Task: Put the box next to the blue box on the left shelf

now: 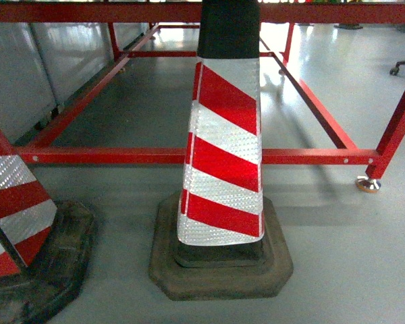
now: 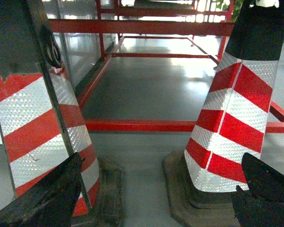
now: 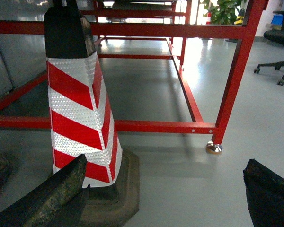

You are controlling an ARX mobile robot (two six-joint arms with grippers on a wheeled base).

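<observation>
1. Blue crates show far off at the top right of the right wrist view; the roller shelf appears in none of the three views, so its look and its place cannot be told.
2. In the left wrist view the left gripper (image 2: 156,201) shows two dark fingers (image 2: 47,198) at the bottom corners, set wide apart with bare floor and the dark bases of two striped cones between them.
3. In the right wrist view the right gripper (image 3: 165,198) likewise has its dark, worn fingers (image 3: 52,194) spread far apart, gripping nothing.
4. A traffic cone (image 1: 223,148) with red and white reflective stripes and a black top stands upright on a dark, heavy base, straight ahead in the head view. It sits just beyond the left gripper's right-hand finger and just beyond the right gripper's left-hand finger.
5. A second cone (image 1: 13,202) of the same kind stands near the first, to the left; it rises close behind the left gripper's left-hand finger.
6. Behind both cones runs a red tubular frame (image 1: 155,156), its low rail crossing the floor beyond the fingers. A frame leg with a metal foot (image 3: 214,148) stands ahead of the right gripper, between its fingers.
7. The floor (image 1: 344,256) is smooth, grey and glossy.
8. Grey panels (image 1: 27,67) stand at the far left.
9. Beyond the right gripper's right-hand finger stand an office chair (image 3: 279,42) and a green plant (image 3: 225,12).
10. No readable writing or labels are visible.
</observation>
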